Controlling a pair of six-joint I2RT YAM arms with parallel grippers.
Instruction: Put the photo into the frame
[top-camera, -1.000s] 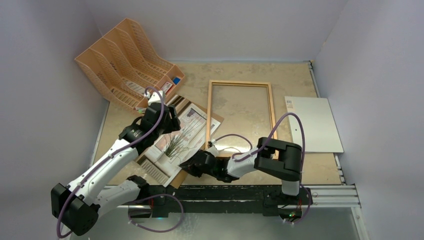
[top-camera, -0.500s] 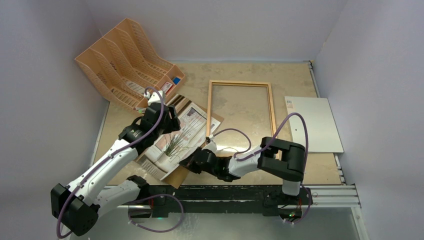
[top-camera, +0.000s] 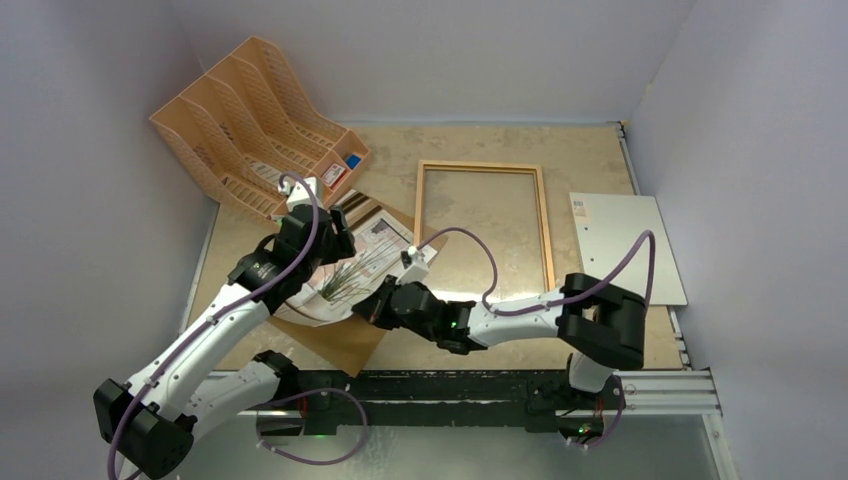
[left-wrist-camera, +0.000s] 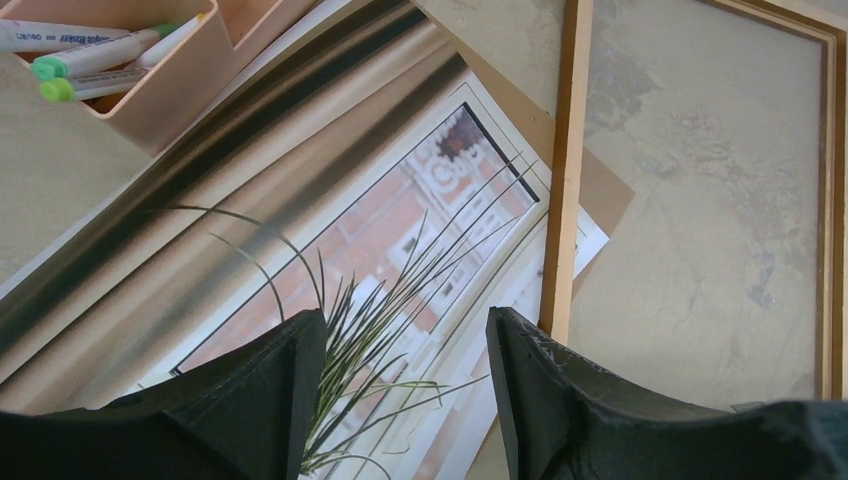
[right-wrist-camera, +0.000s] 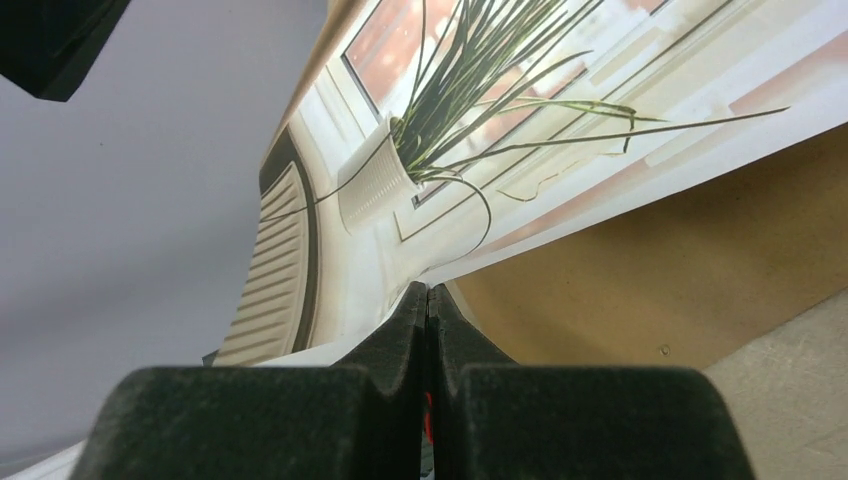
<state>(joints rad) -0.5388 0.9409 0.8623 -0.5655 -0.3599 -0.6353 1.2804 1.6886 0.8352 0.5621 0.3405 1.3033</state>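
Note:
The photo (top-camera: 372, 252) shows a grassy potted plant and lies left of the frame, over a brown backing panel (top-camera: 345, 342). My right gripper (top-camera: 368, 308) is shut on the photo's near edge and holds it lifted, so the print curls upward. In the right wrist view the fingertips (right-wrist-camera: 428, 296) pinch the photo (right-wrist-camera: 450, 130) above the panel (right-wrist-camera: 640, 270). My left gripper (top-camera: 338, 238) is open and hovers over the photo (left-wrist-camera: 380, 230), holding nothing. The wooden frame (top-camera: 546, 225) lies flat in the middle of the table. Its left rail (left-wrist-camera: 565, 170) overlaps the photo's corner.
An orange-tan file rack (top-camera: 250, 130) stands at the back left, its corner with markers (left-wrist-camera: 100, 55) close to the photo. A stiff white sheet (top-camera: 625, 250) with a small sticker lies at the right edge. Walls close in on three sides.
My right gripper has moved up and slightly away with the photo's near edge, lifting it off the panel so it curls. My left gripper has shifted slightly toward the rack.

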